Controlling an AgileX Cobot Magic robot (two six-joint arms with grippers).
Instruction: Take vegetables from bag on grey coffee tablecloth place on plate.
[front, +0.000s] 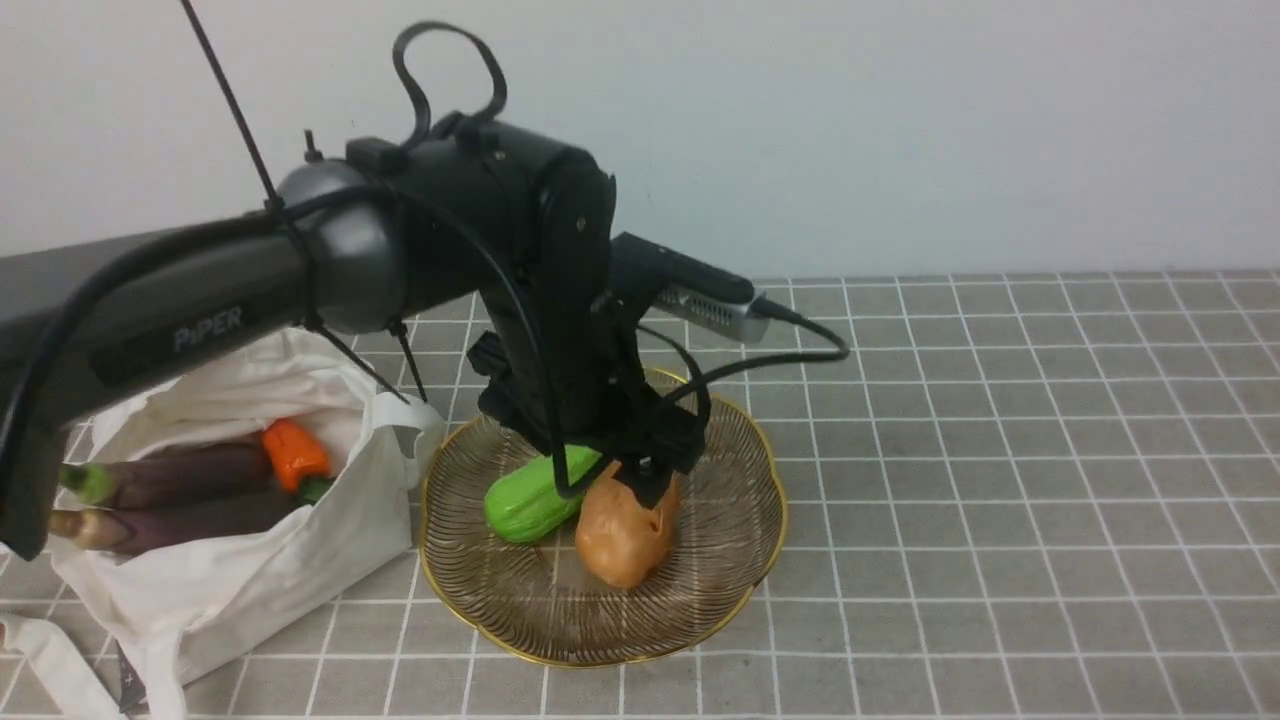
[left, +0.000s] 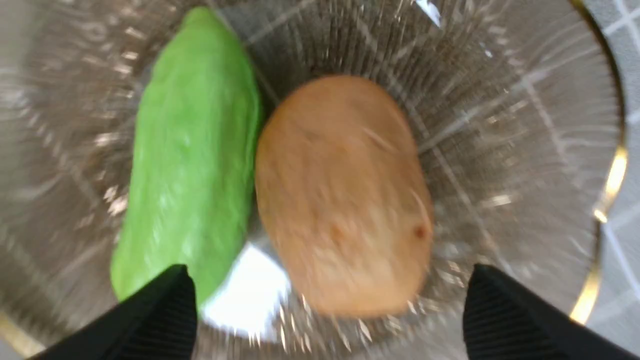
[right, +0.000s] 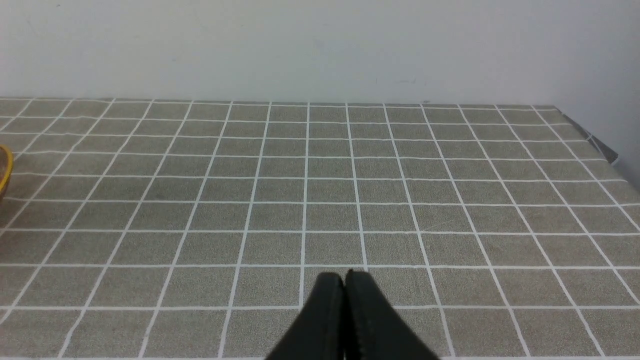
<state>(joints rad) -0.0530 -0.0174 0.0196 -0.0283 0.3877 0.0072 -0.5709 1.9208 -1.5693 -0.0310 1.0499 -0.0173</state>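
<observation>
The brown-orange potato (front: 625, 535) and the green cucumber (front: 535, 495) lie side by side in the gold-rimmed glass plate (front: 730, 560). My left gripper (front: 640, 480) hangs just above them, open and empty. In the left wrist view it (left: 330, 285) spans the potato (left: 345, 195), with the cucumber (left: 195, 150) beside it. The off-white bag (front: 250, 560) lies left of the plate with two purple eggplants (front: 190, 495) and the orange pepper (front: 293, 452) in its mouth. My right gripper (right: 345, 282) is shut and empty over the grey grid tablecloth (right: 350, 200).
The tablecloth (front: 1000, 450) runs right of the plate to a pale wall behind. A bag strap (front: 40, 650) trails at the front left. The plate's rim (right: 4, 167) shows at the edge of the right wrist view. The cloth's far right corner (right: 597, 145) drops off.
</observation>
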